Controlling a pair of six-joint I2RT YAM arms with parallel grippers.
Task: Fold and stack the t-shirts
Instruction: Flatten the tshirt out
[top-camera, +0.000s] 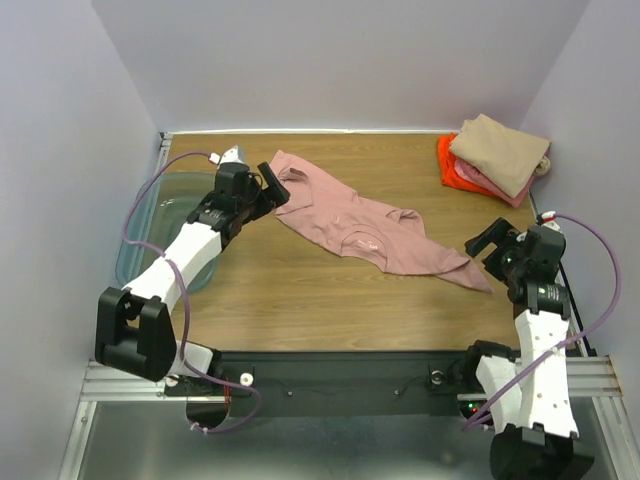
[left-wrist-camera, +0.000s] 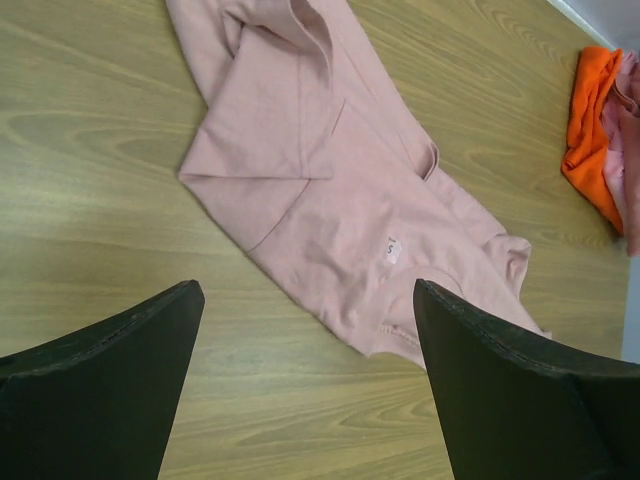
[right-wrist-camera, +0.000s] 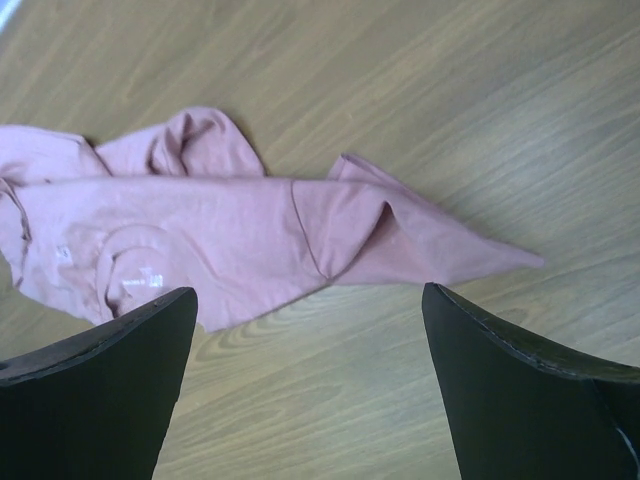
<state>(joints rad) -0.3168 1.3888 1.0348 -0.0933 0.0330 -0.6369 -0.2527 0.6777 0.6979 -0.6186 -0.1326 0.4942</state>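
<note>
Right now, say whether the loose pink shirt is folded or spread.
Spread, unfolded: the pink shirt lies rumpled across the table, edges flipped.

To my left a clear teal plastic bin (top-camera: 140, 250) sits beside the light wood-grain tabletop's (top-camera: 330, 300) left edge.

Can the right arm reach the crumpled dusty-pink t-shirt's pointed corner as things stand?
Probably yes: the open right claw sits close to the dusty-pink cotton t-shirt, only bare wooden tabletop between.

One loose t-shirt (top-camera: 350, 215), three folded t-shirts (top-camera: 497, 160), one bin (top-camera: 148, 212), two arms (top-camera: 190, 255) (top-camera: 540, 345).
</note>
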